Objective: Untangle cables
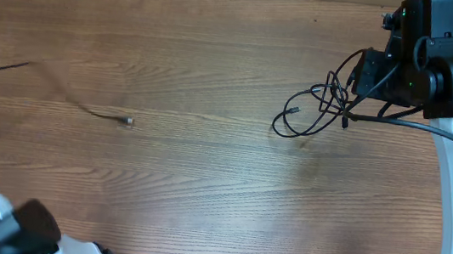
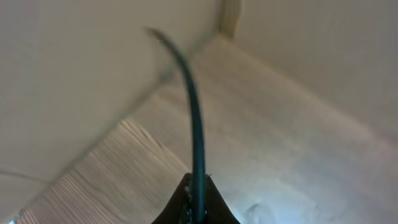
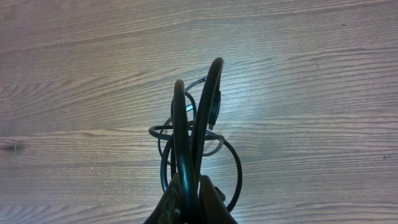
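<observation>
Right gripper (image 3: pixel 191 186) is clamped tight on the cable knot (image 1: pixel 314 110) — two loops arch out of its fingers toward 12 o'clock, the rest of the tangle hanging above the wooden table (image 1: pixel 203 184) at about 2 o'clock. At 9 o'clock a single cable (image 1: pixel 91 110) lies stretched out, its plug (image 1: pixel 127 120) nearest centre. Left gripper (image 2: pixel 198 190) pinches one dark cord (image 2: pixel 194 112) — it rises toward 12.

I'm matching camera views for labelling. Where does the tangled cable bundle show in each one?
Overhead: the tangled cable bundle lies right of centre, toward the upper right.
Left wrist: not in it; only one strand shows.
Right wrist: lower centre, rising from the bottom edge.
Shared landmark: the wooden table.
</observation>
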